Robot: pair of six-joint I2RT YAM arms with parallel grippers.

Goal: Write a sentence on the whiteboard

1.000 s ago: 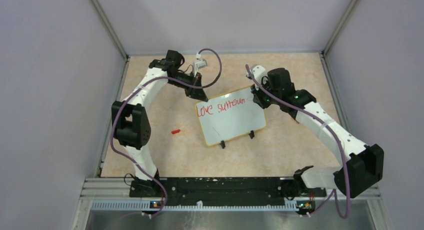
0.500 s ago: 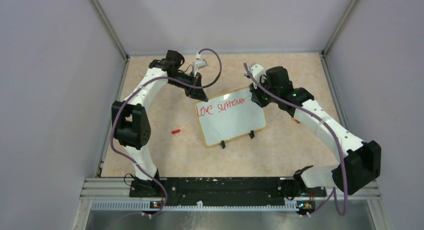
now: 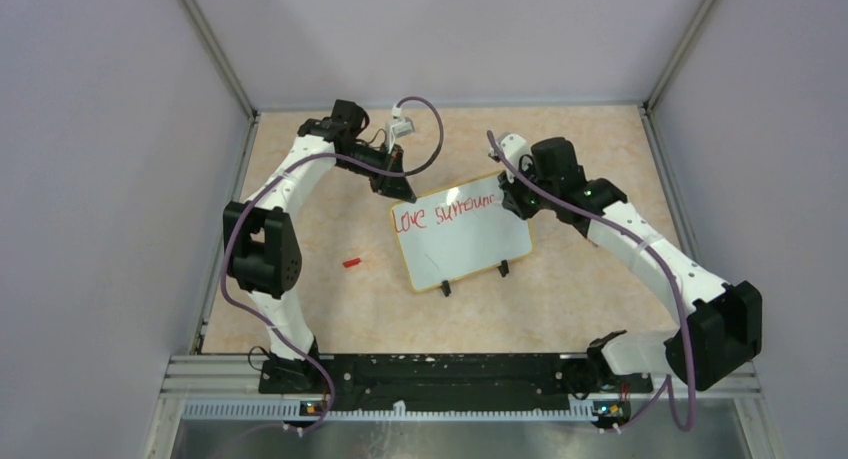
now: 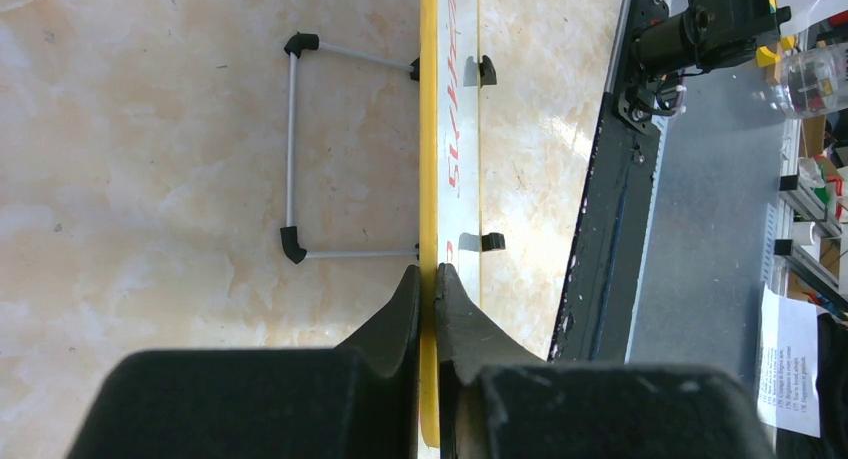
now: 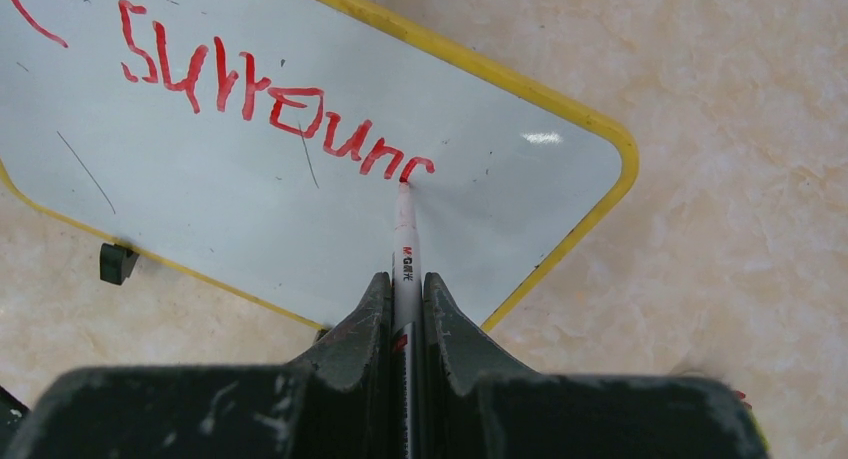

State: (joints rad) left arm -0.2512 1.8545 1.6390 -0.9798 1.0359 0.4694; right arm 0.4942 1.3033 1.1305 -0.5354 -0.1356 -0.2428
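The whiteboard (image 3: 470,244) stands tilted at mid-table, white with a yellow rim. One line of the sentence (image 3: 445,212) runs along its top in red: "Love", then a second word partly written. My left gripper (image 3: 404,192) is shut on the board's upper left corner; the left wrist view shows the board edge-on (image 4: 458,129), the jaws (image 4: 427,275) pinching its yellow rim. My right gripper (image 5: 406,279) is shut on a white marker (image 5: 404,241). The marker's tip touches the whiteboard (image 5: 220,209) at the end of the red writing (image 5: 270,99), near the right rim.
A small red cap (image 3: 351,262) lies on the table left of the board. Two black clip feet (image 3: 445,288) hold the board's lower edge, and a wire stand (image 4: 292,159) props it from behind. The black base rail (image 3: 450,369) runs along the near edge; walls enclose the table.
The right gripper has shifted slightly left and nearer with the marker, and one more red stroke ends the second word. The left arm and the board have not moved.
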